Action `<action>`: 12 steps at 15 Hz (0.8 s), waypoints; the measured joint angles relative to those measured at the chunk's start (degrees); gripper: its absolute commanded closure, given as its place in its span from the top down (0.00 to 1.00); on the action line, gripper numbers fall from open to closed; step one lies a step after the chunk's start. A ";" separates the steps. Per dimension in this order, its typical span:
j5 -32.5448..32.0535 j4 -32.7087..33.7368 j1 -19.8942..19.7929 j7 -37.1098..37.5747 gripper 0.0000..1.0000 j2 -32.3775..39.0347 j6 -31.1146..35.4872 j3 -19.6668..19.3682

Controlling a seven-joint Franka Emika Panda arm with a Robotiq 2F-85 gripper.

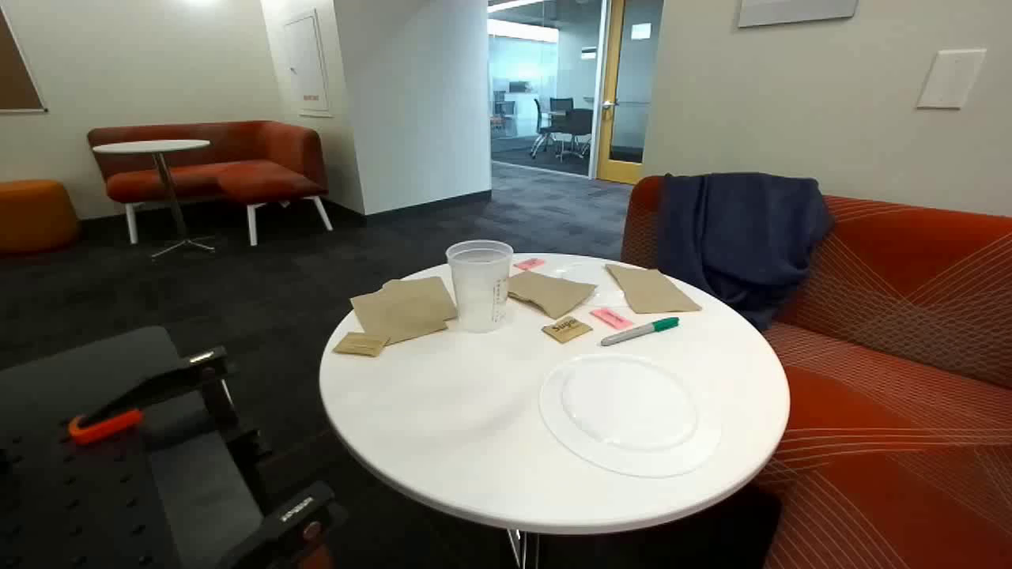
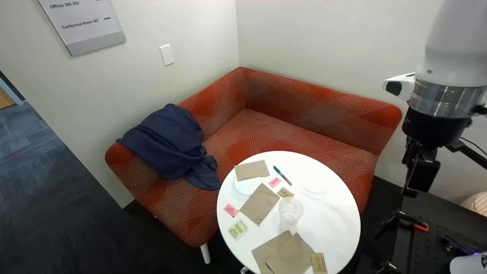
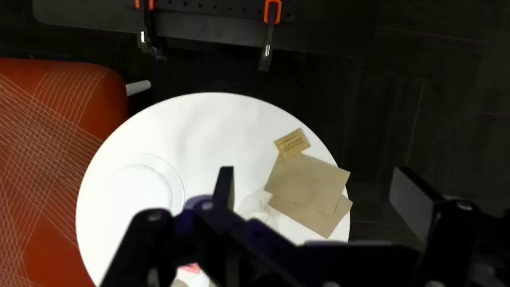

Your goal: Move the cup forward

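Note:
The cup (image 1: 479, 291) is translucent, whitish and slightly tapered. It stands upright on the round white table (image 1: 427, 442), beside brown napkins, and also shows in an exterior view (image 2: 290, 213). In the wrist view the cup (image 3: 255, 207) is partly hidden behind the gripper's parts. My gripper (image 3: 312, 185) is open, with its two fingers wide apart and nothing between them. In an exterior view the gripper (image 2: 414, 186) hangs fingers down, to the right of the table and apart from the cup.
A flat clear plate (image 1: 632, 403), a green-capped marker (image 1: 640, 331), brown napkins (image 1: 407, 308), a sugar packet (image 1: 567, 329) and pink packets (image 1: 612, 318) lie on the table. A red sofa (image 2: 296, 125) with a dark blue cloth (image 2: 171, 140) borders it. Clamps (image 3: 267, 44) grip a black bench.

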 measured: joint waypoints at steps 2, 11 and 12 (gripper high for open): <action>0.00 0.00 0.00 0.00 1.00 0.00 0.01 0.00; -1.08 -0.36 -0.68 0.73 1.00 1.98 7.01 0.01; -1.70 -0.47 -0.98 1.03 1.00 3.11 9.46 0.07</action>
